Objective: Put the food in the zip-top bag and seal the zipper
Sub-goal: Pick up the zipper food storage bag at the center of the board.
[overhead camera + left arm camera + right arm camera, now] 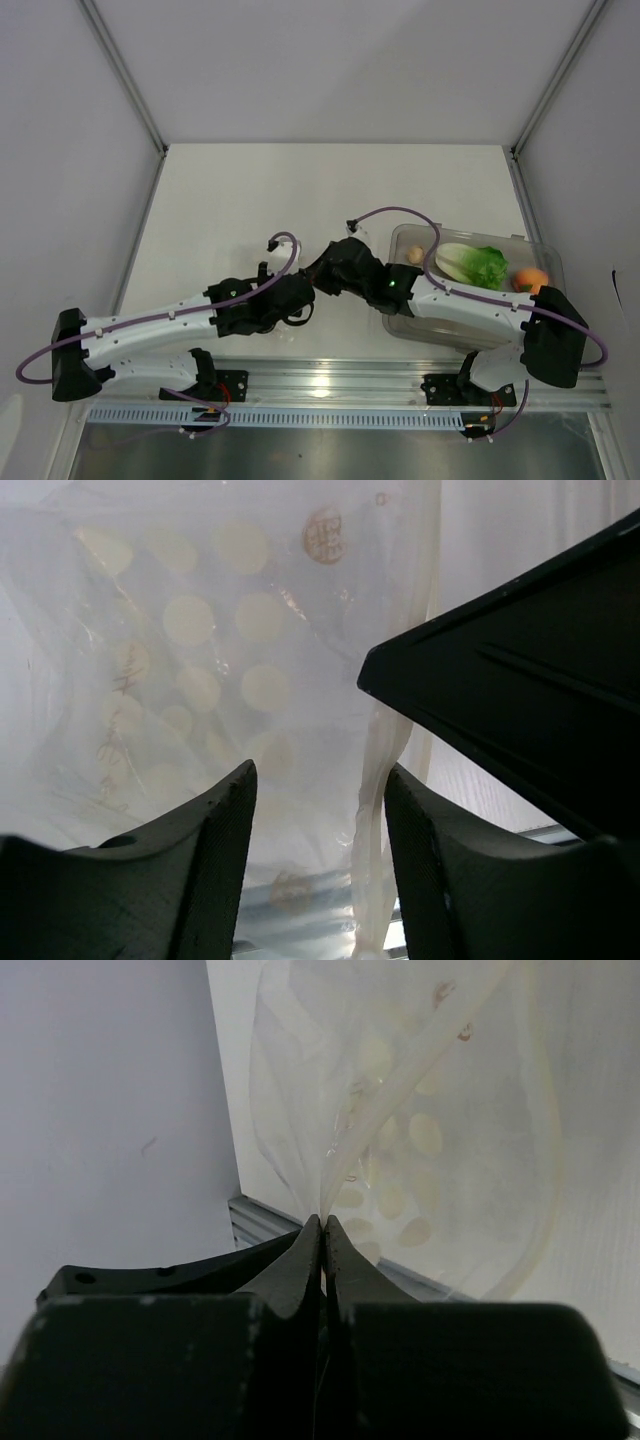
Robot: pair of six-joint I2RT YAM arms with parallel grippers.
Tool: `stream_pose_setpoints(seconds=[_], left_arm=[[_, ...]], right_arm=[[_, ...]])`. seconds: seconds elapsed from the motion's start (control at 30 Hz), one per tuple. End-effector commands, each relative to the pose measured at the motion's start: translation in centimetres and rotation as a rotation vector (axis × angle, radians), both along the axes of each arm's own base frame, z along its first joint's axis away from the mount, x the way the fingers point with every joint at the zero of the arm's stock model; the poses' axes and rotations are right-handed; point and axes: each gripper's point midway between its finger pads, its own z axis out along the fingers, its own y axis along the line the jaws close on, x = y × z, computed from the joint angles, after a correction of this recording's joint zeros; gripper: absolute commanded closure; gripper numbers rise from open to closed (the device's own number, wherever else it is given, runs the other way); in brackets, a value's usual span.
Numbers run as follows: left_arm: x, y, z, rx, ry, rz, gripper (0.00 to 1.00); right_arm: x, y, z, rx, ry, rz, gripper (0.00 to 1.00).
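Observation:
The zip-top bag (200,680) is clear and crinkly with pale dots, and it hangs between my two grippers above the table. My right gripper (323,1222) is shut on the bag's edge (330,1175). My left gripper (320,780) is open, with the bag's pale zipper strip (375,810) hanging between its fingers close to the right one. In the top view the two grippers (305,298) (327,272) meet at the table's middle, and the bag hardly shows. The lettuce (474,265), orange (531,278) and pale egg piece (415,255) lie in a tray. The small reddish fruit is out of view.
The rigid clear tray (548,255) stands at the right, partly under my right arm. A metal rail (340,385) runs along the table's near edge. White walls close in the left, back and right sides.

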Motion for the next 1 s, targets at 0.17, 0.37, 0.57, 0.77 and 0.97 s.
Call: stream_pose_setpoints(seconds=[0.17,0.37,0.57,0.77,0.97], left_arm=[[0.4,-0.1,0.2,-0.046,-0.045,0.023,0.51],[-0.3,-0.6,1.1,-0.079,-0.040,0.011,0.42],[-0.3,-0.6,1.8,-0.084,-0.077,0.027,0.34],[-0.4,-0.4,2.7,-0.067,-0.149,0.044,0.31],[-0.1,-0.3,1.9,-0.007,-0.179,0.071,0.34]], right_arm=[[0.5,0.2,3.5,0.079,-0.034,-0.060,1.00],[0.4,0.3,2.6,0.062,-0.020,-0.060,1.00],[-0.2,0.7,2.9,0.093,0.015,-0.067,1.00],[-0.8,0.1,2.9,0.094,0.062,-0.125,1.00],[-1.1,0.0,3.7,0.094,0.075,-0.160,1.00]])
